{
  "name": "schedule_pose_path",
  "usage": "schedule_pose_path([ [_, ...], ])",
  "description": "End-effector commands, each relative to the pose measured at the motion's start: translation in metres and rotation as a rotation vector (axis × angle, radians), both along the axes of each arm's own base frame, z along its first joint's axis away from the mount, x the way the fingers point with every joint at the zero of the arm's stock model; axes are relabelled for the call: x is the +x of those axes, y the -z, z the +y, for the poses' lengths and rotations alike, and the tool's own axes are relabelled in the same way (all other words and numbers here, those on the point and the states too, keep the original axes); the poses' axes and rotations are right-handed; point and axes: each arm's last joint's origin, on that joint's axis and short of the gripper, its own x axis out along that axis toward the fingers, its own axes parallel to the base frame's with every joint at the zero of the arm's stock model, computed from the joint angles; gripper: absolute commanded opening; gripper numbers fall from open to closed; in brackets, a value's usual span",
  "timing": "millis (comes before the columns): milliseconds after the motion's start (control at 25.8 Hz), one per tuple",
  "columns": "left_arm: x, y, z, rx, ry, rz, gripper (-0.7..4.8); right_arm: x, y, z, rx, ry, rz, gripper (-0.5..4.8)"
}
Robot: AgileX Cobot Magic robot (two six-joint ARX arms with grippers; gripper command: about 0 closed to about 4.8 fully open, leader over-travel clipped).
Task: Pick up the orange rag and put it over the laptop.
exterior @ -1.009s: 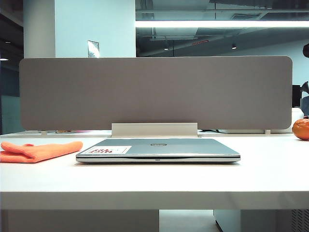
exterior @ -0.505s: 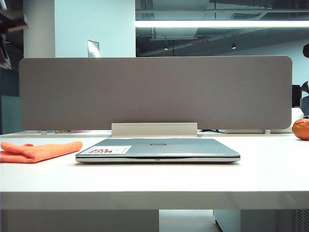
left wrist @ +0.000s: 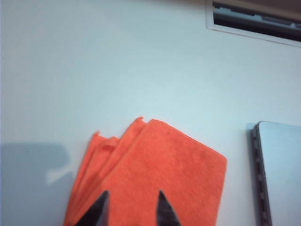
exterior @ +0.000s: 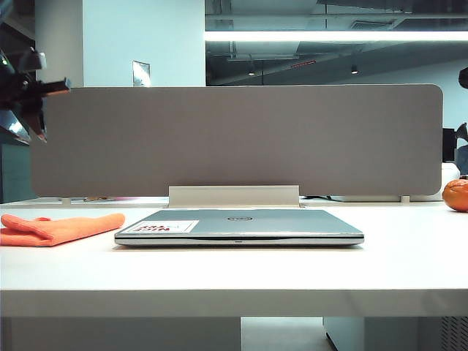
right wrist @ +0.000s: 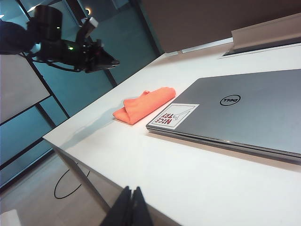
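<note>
The orange rag lies folded on the white table, left of the laptop. The laptop is silver-grey, lid closed, with a white sticker printed in red. My left gripper hangs high above the table's left end, well clear of the rag. In the left wrist view it is open, nothing between its dark fingertips, with the rag below and the laptop's edge beside it. My right gripper is shut and empty, off the table's front edge, with rag and laptop ahead.
A wide grey divider panel stands along the table's back, with a white bracket behind the laptop. A round orange fruit sits at the far right. The left arm shows dark above the table's left end.
The left arm has come down into the exterior view at the upper left, where only a sliver showed half a second ago. Rag, laptop and fruit have not moved.
</note>
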Motion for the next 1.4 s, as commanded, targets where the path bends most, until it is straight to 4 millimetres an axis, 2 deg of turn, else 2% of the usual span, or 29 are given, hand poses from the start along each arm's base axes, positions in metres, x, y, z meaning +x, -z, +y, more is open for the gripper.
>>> schedule_pose_path([
  [39,0.013,0.003,0.008,0.023,-0.014,0.033,1.57,0.0,0.001,0.0,0.0,-0.001,0.006,-0.05],
  [155,0.018,0.01,0.012,0.023,-0.025,0.059,1.57,0.0,0.002,0.0,0.0,-0.001,0.015,-0.05],
  [311,0.024,0.031,0.019,0.045,-0.034,0.137,1.68,0.0,0.002,0.0,0.0,-0.001,0.017,-0.05],
  [349,0.025,0.038,0.019,0.044,-0.034,0.166,2.47,0.0,0.002,0.0,0.0,-0.002,0.018,-0.05],
  [466,0.026,0.049,0.02,0.06,-0.056,0.216,3.76,0.0,0.002,0.0,0.0,-0.001,0.018,-0.05],
  [1126,0.028,0.092,0.022,0.09,-0.089,0.423,3.71,0.0,0.002,0.0,0.0,-0.001,0.018,-0.05],
  [1203,0.027,0.092,0.022,0.09,-0.089,0.424,3.6,0.0,0.002,0.0,0.0,-0.001,0.018,-0.05],
  [1281,0.028,0.092,0.022,0.09,-0.089,0.418,3.17,0.0,0.002,0.0,0.0,-0.001,0.018,-0.05],
  [1397,0.029,0.096,0.022,0.089,-0.088,0.429,3.08,0.0,0.002,0.0,0.0,-0.001,0.018,-0.05],
])
